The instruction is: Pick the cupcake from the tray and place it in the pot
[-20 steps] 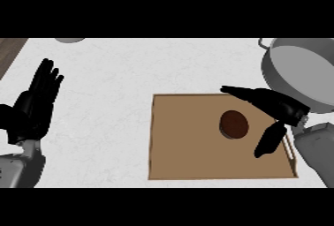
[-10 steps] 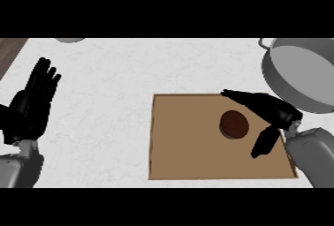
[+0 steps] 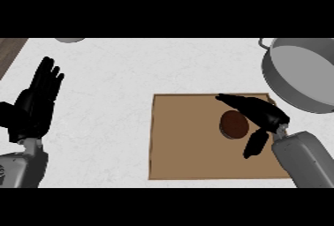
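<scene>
One dark brown cupcake (image 3: 234,124) sits on the right half of a flat square tray (image 3: 186,145), and the robot's right hand (image 3: 261,115) brackets it from the right. Black fingers stretch over the tray above the cake while the thumb (image 3: 254,143) hangs below it, so the hand stands spread with the cake in the gap just to its left; whether anything touches yet cannot be told. The cake reads as a smooth, round, slightly tall oval with no long axis that would dictate a grip angle. The tray looks like matte tan board lying on a pale, faintly marbled bench (image 3: 130,70). A grey metal pot (image 3: 306,75), round and deep with a loop handle on its rim, waits just beyond the tray's upper right corner, on the same side as the working arm. The left hand (image 3: 32,108) rests open at the left edge, fingers up, well apart from the tray.
</scene>
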Tool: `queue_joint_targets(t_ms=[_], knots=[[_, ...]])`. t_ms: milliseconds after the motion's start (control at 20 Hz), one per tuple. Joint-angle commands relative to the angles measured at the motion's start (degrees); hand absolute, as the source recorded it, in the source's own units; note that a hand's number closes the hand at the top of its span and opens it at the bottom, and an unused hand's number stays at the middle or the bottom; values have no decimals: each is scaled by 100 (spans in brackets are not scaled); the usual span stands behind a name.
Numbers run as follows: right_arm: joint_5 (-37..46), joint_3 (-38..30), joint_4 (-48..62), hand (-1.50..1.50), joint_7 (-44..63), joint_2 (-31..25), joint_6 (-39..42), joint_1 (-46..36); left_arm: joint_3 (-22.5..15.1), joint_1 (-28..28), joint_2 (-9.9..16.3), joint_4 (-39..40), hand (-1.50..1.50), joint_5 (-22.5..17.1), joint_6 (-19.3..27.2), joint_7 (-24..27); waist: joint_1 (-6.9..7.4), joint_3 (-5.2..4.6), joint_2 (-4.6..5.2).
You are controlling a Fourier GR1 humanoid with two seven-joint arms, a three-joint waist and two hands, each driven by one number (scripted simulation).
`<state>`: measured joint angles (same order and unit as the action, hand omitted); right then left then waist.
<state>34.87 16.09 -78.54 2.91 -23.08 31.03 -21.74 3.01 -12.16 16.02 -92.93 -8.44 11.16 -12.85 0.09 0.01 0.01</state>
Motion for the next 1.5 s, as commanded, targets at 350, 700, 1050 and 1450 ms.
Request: queue_joint_targets(t_ms=[350, 700, 1050, 1450], knots=[[949, 183, 1041, 150, -1302, 20, -298, -213, 160, 315, -22, -392, 0, 77, -227, -171, 62, 3, 1], [1228, -49, 780, 150, -1644, 145, -345, -3, 413, 209, -110, 36, 0, 77, -452, 134, -8, -2, -5], [1340, 554, -988, 150, -2624, -774, -414, 1697, 353, 446, -146, -425, 0, 144, -307, -89, -148, -4, -64], [1252, -65, -2585, 150, -3047, -1427, -955, 3352, 475, 6, -147, -143, 0, 172, -317, -222, -70, -1, -14]])
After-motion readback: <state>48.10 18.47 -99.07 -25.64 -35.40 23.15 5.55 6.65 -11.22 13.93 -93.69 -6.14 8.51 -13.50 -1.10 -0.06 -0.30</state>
